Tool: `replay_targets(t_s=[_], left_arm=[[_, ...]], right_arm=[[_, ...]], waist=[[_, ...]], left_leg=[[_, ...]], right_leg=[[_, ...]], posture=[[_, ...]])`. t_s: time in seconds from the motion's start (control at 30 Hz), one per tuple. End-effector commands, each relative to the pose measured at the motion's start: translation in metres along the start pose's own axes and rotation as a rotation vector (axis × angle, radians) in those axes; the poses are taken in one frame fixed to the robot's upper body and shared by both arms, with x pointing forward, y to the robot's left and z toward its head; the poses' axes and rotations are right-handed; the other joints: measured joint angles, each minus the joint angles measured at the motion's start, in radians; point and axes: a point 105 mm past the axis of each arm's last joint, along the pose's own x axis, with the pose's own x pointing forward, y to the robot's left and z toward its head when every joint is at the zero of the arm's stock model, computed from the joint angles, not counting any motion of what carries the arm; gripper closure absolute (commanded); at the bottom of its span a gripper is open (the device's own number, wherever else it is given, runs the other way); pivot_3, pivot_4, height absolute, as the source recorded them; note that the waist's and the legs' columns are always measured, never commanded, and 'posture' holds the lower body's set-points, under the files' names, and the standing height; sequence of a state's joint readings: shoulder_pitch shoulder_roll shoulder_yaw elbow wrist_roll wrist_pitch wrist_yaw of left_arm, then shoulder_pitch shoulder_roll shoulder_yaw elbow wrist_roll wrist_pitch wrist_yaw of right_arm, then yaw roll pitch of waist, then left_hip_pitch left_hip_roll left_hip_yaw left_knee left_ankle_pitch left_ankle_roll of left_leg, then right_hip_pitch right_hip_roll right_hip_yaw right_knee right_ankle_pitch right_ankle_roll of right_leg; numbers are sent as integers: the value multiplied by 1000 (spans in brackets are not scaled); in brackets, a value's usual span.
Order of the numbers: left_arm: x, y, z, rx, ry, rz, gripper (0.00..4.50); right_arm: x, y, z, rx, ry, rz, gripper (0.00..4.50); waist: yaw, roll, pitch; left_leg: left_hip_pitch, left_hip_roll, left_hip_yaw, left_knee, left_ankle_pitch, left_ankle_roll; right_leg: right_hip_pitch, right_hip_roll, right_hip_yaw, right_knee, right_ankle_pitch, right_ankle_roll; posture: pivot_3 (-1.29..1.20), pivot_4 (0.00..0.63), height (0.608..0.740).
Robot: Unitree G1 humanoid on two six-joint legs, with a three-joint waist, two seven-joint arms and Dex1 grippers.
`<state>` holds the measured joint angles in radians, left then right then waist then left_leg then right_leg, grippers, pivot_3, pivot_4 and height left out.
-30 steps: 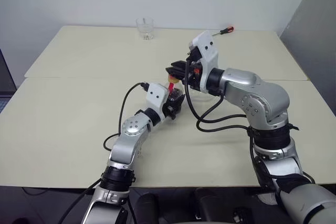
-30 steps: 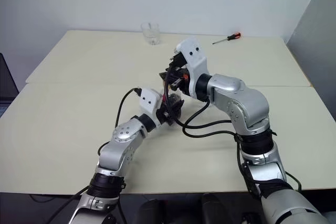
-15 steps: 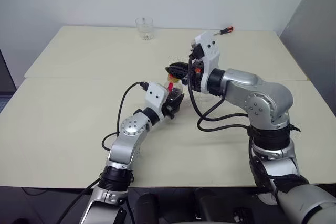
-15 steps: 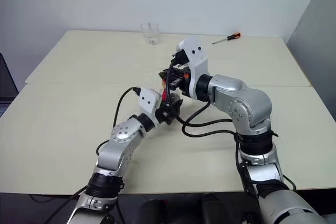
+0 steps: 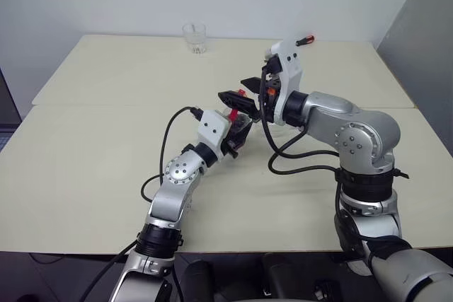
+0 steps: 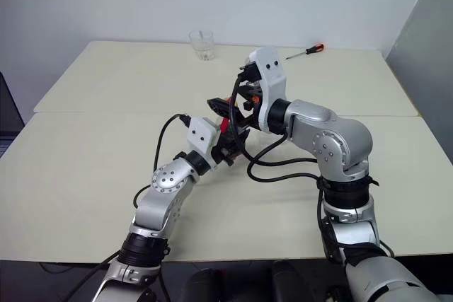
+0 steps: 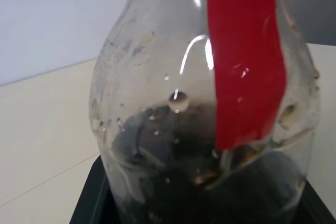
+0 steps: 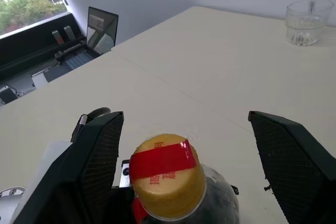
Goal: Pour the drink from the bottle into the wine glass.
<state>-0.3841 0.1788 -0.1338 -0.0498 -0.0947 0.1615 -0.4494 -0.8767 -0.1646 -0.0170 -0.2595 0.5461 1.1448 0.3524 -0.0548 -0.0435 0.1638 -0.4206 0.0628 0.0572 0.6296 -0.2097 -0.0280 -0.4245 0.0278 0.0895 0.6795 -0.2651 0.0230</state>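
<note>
Right, here is how I read the desk from my seat.
Bottle: the small squat clear plastic bottle (image 7: 205, 129) with a red label strip sat over the middle of the cream table (image 5: 92, 153), near my two arms; it carried a yellow cap (image 8: 167, 174) crossed by red tape.
Drink: the dark, almost black liquid (image 7: 210, 187) lay low in the bottle's rounded body, with droplets clinging to the clear wall above it.
Left gripper: my left gripper (image 5: 239, 134) was clamped around the bottle's lower body, its black fingers partly closed on the plastic.
Right gripper: my right gripper (image 8: 191, 145) hovered at the cap with its two black fingers (image 8: 100, 150) spread wide, one on each side of the cap and both clear of it, gripping nothing.
Arms: the right arm reached in from the right and pointed left toward the bottle; the left arm came up from below.
Tumbler: a short stemless clear glass (image 5: 195, 37) stood at the far edge of the table, well apart from the bottle.
Screwdriver: a tool with a red handle (image 6: 306, 50) lay near the far right edge.
Wine glass: I could not make it out behind the grippers.
</note>
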Motion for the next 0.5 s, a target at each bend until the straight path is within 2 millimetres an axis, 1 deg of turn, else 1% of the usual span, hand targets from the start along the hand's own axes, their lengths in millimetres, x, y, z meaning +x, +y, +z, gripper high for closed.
replay_targets(t_s=[0.03,0.07,0.1,0.13,0.17,0.27,0.3,0.5], left_arm=[[3,-1,22,39,-86,-11,2686],[3,-1,22,40,-86,-11,2686],[3,-1,22,40,-85,-12,2686],[3,-1,22,39,-85,-12,2686],[3,-1,22,38,-86,-13,2686],[3,-1,22,37,-86,-13,2686],[3,-1,21,37,-85,-13,2698],[3,1,21,33,-85,-8,3051]], right_arm=[[-4,6,15,-19,-57,19,788],[-4,6,15,-19,-59,18,1009],[-4,7,15,-19,-58,17,1389],[-4,7,14,-19,-55,18,1677],[-5,7,13,-19,-53,18,2104],[-5,10,10,-20,-44,24,3137],[-6,10,10,-20,-43,25,3264],[-6,13,9,-22,-39,26,3259]], waist=[[0,0,0],[0,0,0],[-1,0,0],[-1,0,0],[-1,0,0],[-1,0,0],[-1,0,0],[-1,0,0]], left_leg=[[0,0,0,0,0,0],[0,0,0,0,0,0],[0,0,0,0,0,0],[0,0,0,0,0,0],[0,0,0,0,0,0],[0,0,0,0,0,0],[0,0,0,0,0,0],[0,0,0,0,0,0]], right_leg=[[0,0,0,0,0,0],[0,0,0,0,0,0],[0,0,0,0,0,0],[0,0,0,0,0,0],[0,0,0,0,0,0],[0,0,0,0,0,0],[0,0,0,0,0,0],[0,0,0,0,0,0]], posture=[[0,150,740],[0,150,740],[0,150,740],[0,150,740],[0,150,740],[0,150,740],[0,150,740],[0,150,740]])
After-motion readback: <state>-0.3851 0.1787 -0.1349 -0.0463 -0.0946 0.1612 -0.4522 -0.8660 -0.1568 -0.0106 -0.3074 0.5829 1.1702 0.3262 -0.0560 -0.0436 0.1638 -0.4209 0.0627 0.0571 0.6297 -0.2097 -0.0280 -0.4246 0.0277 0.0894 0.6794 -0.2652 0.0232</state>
